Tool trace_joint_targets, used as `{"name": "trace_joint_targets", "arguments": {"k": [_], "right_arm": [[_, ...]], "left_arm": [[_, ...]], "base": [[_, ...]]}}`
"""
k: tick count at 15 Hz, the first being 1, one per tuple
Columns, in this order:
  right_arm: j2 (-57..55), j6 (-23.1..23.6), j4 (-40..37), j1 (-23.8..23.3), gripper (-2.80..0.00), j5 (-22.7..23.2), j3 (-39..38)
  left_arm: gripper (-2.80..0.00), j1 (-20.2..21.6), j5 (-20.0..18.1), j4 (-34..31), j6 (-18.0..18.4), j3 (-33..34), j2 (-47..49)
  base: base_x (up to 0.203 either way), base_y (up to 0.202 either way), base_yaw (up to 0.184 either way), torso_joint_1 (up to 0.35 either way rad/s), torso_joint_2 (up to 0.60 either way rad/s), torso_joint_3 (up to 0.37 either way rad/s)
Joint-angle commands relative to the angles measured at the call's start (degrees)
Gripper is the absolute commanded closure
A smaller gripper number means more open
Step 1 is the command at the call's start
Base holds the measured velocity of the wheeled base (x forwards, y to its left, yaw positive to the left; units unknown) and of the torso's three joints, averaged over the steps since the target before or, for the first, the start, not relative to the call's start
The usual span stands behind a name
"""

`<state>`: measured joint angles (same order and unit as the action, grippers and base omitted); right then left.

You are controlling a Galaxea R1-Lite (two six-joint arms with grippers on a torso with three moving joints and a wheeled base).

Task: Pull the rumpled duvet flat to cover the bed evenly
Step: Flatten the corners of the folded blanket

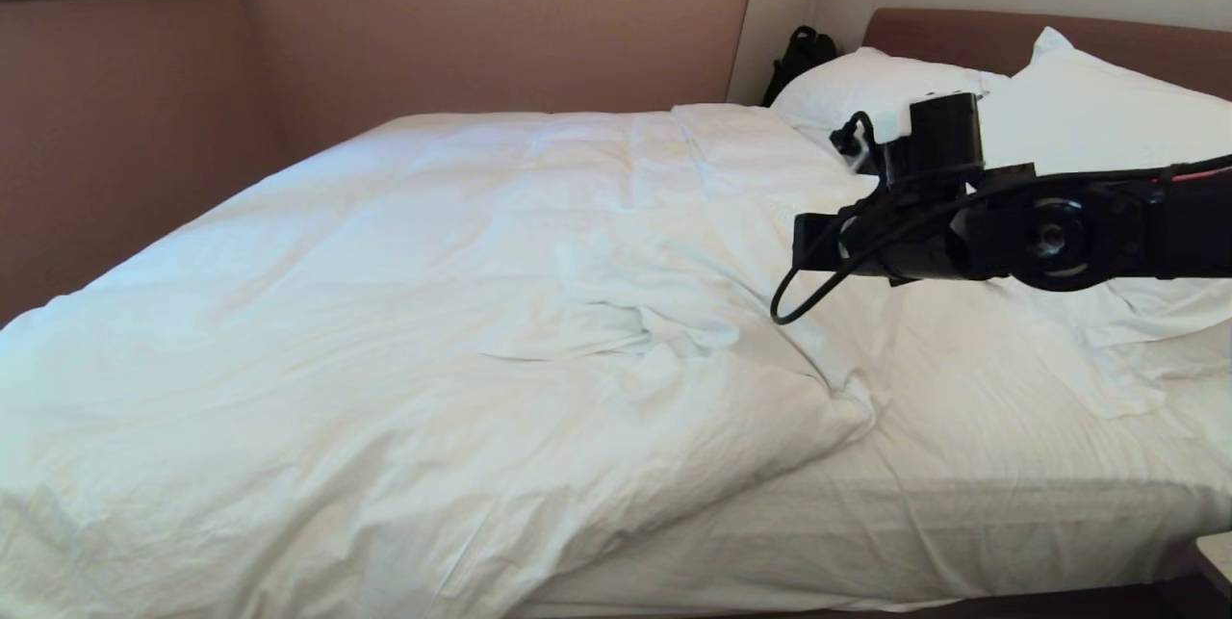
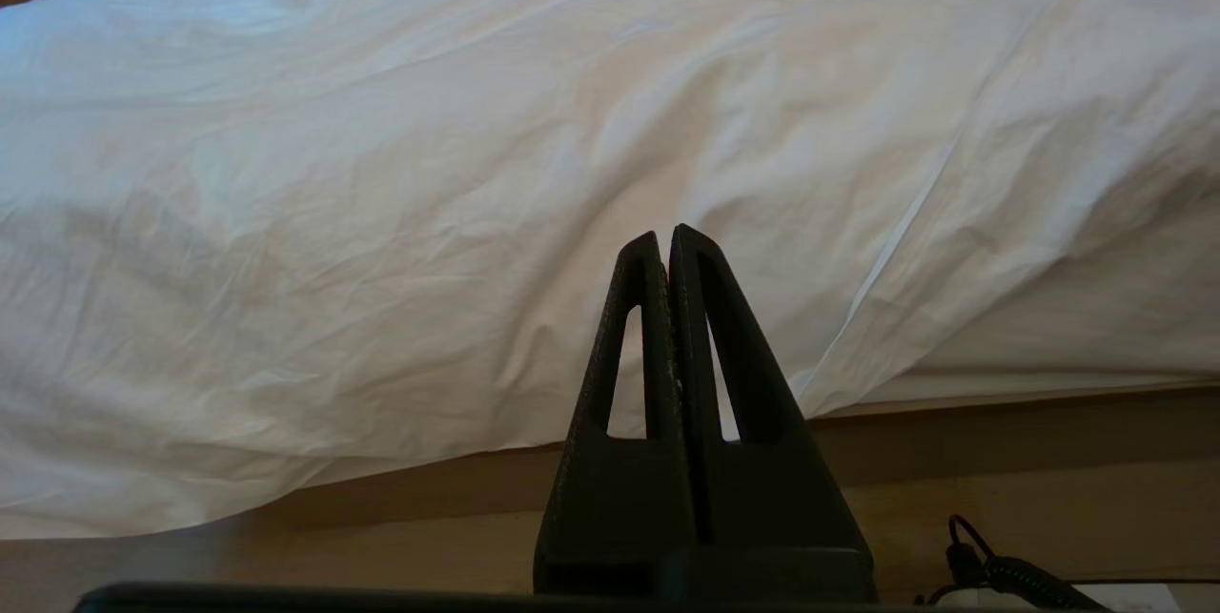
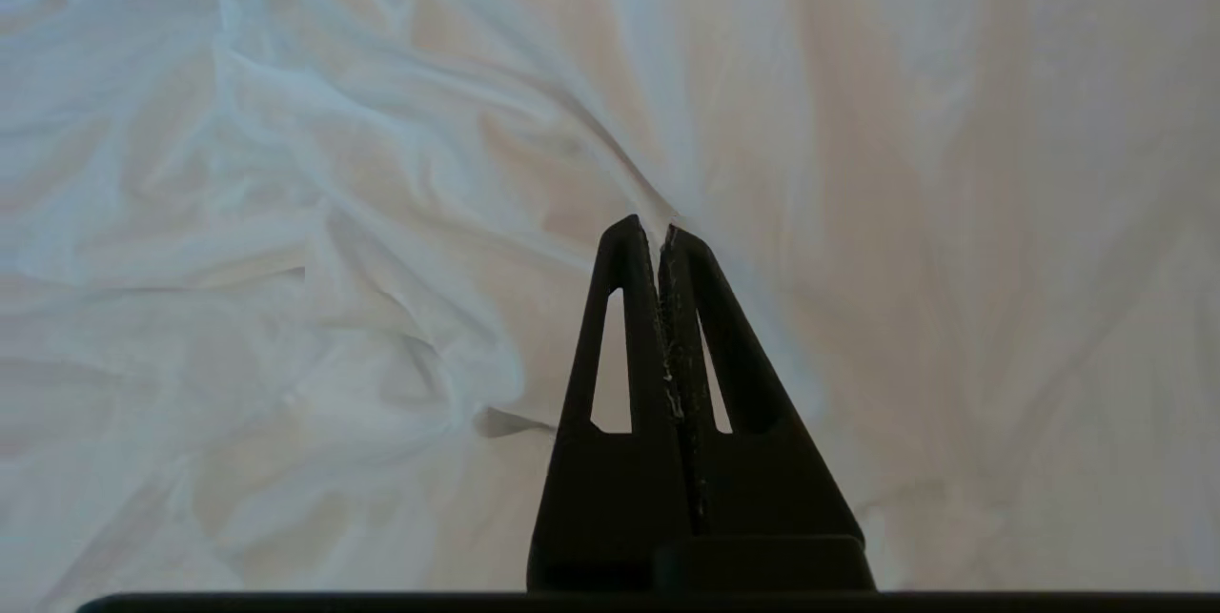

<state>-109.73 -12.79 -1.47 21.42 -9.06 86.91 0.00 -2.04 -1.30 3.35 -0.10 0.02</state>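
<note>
The white duvet lies over the left and middle of the bed. Its top edge runs slantwise and bunches into rumpled folds near the middle, and the sheet is bare on the right. My right gripper hangs in the air above that slanted edge, reaching in from the right. In the right wrist view the right gripper is shut, with creased duvet below it and no cloth seen between the fingers. My left gripper is shut and empty, low beside the bed, facing the duvet's overhanging side.
Two white pillows lean on the brown headboard. A black bag sits in the far corner by the wall. A nightstand corner shows at the lower right. The bed base and floor run under the left gripper.
</note>
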Motion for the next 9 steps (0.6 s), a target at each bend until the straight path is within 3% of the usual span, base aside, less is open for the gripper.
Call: {"name": "trace_joint_targets", "arguments": {"k": [1,9], "right_arm": [[-1.24,-2.66,-13.9,0.03,0.0,0.0,2.08],[-6.9,-2.32,-13.38,-2.52,0.0,0.36,4.06]], "left_arm": [[0.0,0.0,0.01,-0.02,-0.01,0.01,-0.02],[0.0,0.0,0.01,-0.02,-0.01,0.01,-0.02]], "base": [[0.0,0.0,0.0,0.0,0.0,0.0],[0.0,0.0,0.0,0.0,0.0,0.0]]}}
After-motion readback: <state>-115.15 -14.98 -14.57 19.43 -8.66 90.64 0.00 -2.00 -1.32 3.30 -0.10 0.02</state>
